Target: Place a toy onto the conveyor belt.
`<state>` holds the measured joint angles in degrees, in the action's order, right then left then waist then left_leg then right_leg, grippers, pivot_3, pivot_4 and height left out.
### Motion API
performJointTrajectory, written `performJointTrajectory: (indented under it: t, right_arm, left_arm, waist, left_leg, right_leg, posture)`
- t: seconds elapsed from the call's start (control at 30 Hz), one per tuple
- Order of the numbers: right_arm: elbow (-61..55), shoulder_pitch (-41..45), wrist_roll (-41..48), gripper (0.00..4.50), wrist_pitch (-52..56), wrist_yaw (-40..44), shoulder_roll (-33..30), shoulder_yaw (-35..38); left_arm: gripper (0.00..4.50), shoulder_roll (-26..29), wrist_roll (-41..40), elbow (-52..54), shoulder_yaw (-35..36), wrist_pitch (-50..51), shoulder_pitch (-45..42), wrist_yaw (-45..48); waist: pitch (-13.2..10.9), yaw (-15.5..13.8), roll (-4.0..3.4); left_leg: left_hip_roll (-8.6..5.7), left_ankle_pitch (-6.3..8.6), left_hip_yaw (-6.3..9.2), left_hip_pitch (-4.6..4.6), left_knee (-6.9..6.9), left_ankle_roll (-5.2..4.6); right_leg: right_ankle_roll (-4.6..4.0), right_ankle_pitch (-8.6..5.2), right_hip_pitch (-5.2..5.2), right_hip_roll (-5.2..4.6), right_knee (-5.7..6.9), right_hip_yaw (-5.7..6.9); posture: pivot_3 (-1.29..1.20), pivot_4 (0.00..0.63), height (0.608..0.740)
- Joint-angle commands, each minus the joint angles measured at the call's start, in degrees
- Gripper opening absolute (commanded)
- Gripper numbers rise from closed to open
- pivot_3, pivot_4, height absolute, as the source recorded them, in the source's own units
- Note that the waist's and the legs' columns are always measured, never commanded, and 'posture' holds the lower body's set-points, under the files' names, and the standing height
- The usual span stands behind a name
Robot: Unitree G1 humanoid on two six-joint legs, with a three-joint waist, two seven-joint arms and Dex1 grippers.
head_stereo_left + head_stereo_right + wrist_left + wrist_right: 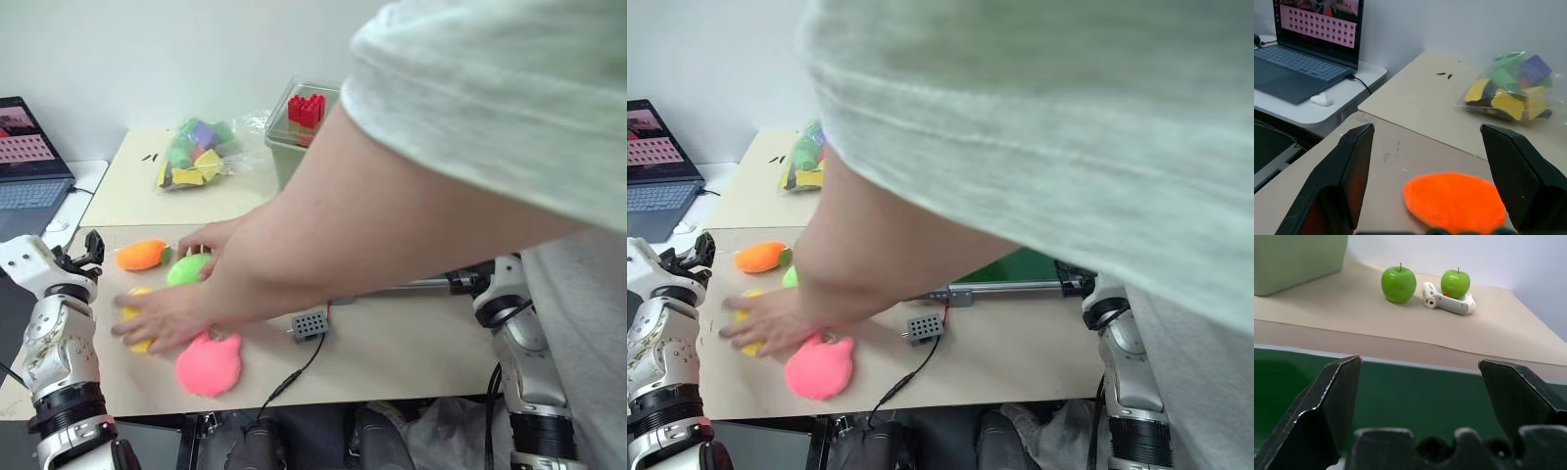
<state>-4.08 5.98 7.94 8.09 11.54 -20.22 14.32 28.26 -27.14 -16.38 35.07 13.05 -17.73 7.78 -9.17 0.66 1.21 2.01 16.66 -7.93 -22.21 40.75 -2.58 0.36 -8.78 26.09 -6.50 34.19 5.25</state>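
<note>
Person's arm (392,215) blocking conveyor belt (1014,267) — hand (162,315) over toys, both grippers spread, left gripper (1425,161) by orange toy (1454,200)

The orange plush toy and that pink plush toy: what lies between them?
A person's hand lies there, pressed on a yellow toy, with a green plush toy alongside, in the left eye view.

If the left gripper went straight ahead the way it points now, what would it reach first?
Most likely the wall at the back, beyond the orange toy lying on the table just ahead of the open left gripper and below its fingers' line; exact depth is unclear.
</note>
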Motion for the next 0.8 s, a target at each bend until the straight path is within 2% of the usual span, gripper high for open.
performJointTrajectory:
  t: [0.03, 0.53, 0.8]
  right_arm:
    - [-3.37, -0.09, 0.09, 4.50, -0.94, -0.95, -0.09, 1.41]
    - [-1.42, 3.36, 0.31, 4.50, -0.89, -0.93, -1.96, 2.43]
    - [-1.31, 4.07, 0.55, 4.50, -0.11, -0.43, -3.02, 2.60]
  left_arm:
    - [3.70, 1.76, 0.23, -1.31, -0.22, -1.21, -3.42, 0.93]
    - [3.70, 0.10, 0.44, -2.92, -1.42, -3.00, -7.56, 1.20]
    - [3.70, -1.14, -0.44, 0.54, -0.01, -2.65, -5.13, -0.57]
  waist:
    - [0.00, 0.06, 0.00]
    - [0.00, 0.20, 0.01]
    - [0.01, 0.17, 0.01]
  left_leg:
    - [0.00, 0.00, 0.00, -0.01, 0.00, 0.00]
    - [-0.02, -0.01, 0.00, 0.02, 0.01, 0.02]
    - [-0.04, -0.02, -0.01, 0.01, 0.01, 0.02]
  right_leg:
    - [0.00, 0.00, 0.00, 0.00, -0.01, 0.00]
    - [0.00, 0.01, -0.01, 0.01, 0.01, -0.03]
    - [0.00, 0.01, -0.01, 0.03, 0.01, 0.00]
  posture:
    - [0.00, 0.150, 0.740]
    - [0.00, 0.150, 0.740]
    - [0.00, 0.150, 0.740]
